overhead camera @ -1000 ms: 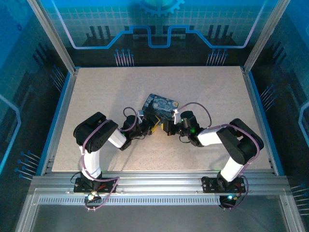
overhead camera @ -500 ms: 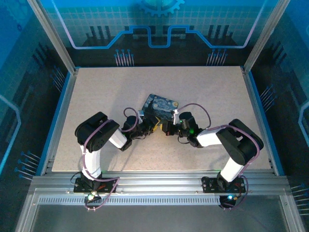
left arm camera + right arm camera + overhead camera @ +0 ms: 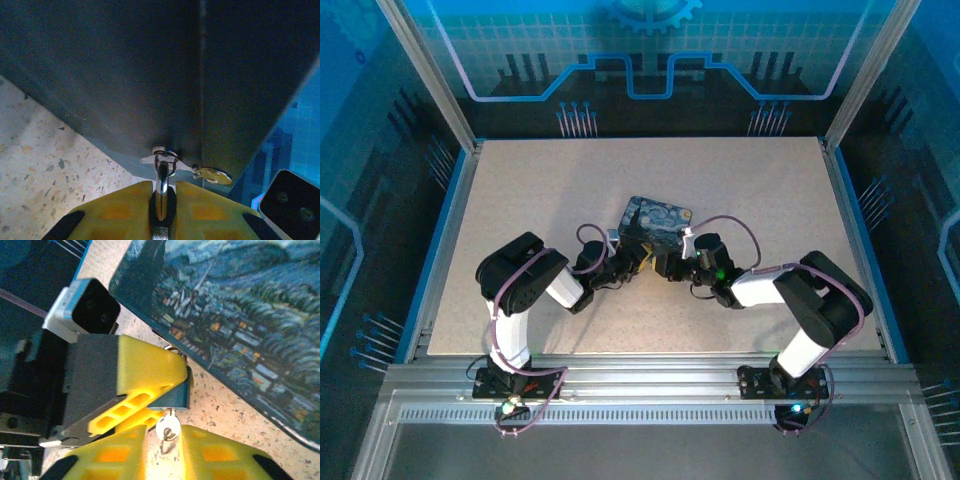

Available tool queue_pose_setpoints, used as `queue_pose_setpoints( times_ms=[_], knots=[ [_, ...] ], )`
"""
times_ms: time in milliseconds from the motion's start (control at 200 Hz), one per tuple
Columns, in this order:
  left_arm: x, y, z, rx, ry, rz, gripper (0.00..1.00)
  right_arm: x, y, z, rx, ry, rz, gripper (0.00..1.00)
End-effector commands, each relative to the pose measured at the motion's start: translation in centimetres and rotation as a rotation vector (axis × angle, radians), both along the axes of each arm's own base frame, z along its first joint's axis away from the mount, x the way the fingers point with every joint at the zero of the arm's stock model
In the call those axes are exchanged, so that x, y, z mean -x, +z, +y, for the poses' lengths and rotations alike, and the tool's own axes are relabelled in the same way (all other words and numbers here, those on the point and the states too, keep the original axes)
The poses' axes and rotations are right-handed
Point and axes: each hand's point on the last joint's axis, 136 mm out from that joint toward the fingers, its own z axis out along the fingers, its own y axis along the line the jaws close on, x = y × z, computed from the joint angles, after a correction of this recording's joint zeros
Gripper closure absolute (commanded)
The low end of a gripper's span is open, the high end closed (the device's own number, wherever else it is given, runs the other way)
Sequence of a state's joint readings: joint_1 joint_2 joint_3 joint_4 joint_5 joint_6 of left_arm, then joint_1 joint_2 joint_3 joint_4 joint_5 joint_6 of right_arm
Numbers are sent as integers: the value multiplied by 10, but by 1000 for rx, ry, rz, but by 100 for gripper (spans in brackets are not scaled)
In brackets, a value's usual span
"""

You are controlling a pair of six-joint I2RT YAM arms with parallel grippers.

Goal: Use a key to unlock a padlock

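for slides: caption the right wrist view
left gripper clamps the padlock beside the painted tin, key at its base

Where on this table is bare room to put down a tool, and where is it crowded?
Free: the far strip of table behind the tin, and the near middle patch between left arm and right arm. Crowded: the centre, where the left claw and right claw meet at the padlock.

the speckled beige table top (image 3: pixel 520 190) spreads over the middle of the frame, edged with blue strips (image 3: pixel 438 250) left and right. across the top stands a translucent blue back panel (image 3: pixel 770 40) with a pale grid, a gear emblem (image 3: pixel 655 10) and angular circuit lines. slanted silver posts (image 3: pixel 423 70) rise at upper left and upper right. ribbed aluminium rails (image 3: pixel 650 385) cross the bottom.
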State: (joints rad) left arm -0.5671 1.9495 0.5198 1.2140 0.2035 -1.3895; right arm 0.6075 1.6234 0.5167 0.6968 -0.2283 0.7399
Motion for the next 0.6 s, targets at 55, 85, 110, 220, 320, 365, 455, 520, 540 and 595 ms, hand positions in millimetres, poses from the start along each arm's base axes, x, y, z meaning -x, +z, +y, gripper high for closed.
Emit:
queue_pose_setpoints(
  times_ms=[55,85,110,220,320,365,455,520,540,595],
  knots=[
    [-2,11,3,12,24,-28,100,5,10,-11,17,0,-45,67],
    [-2,11,3,12,24,-28,100,6,10,-14,27,-2,-51,66],
    [-1,11,3,12,23,-27,100,7,11,-15,33,-1,-55,65],
    [-1,13,3,11,23,-30,100,11,18,-24,97,14,-110,61],
    [-1,14,3,8,21,-29,100,15,32,-31,181,49,-203,53],
    [-1,15,3,10,22,-29,100,17,39,-33,234,75,-258,50],
    [0,16,2,21,20,-17,100,21,52,-36,331,123,-367,41],
    [-1,18,2,39,23,-7,100,23,62,-37,394,151,-454,35],
    [0,19,1,43,23,-4,100,24,64,-37,414,161,-473,34],
    [1,19,1,47,26,8,100,28,66,-39,465,189,-519,32]
  ],
)
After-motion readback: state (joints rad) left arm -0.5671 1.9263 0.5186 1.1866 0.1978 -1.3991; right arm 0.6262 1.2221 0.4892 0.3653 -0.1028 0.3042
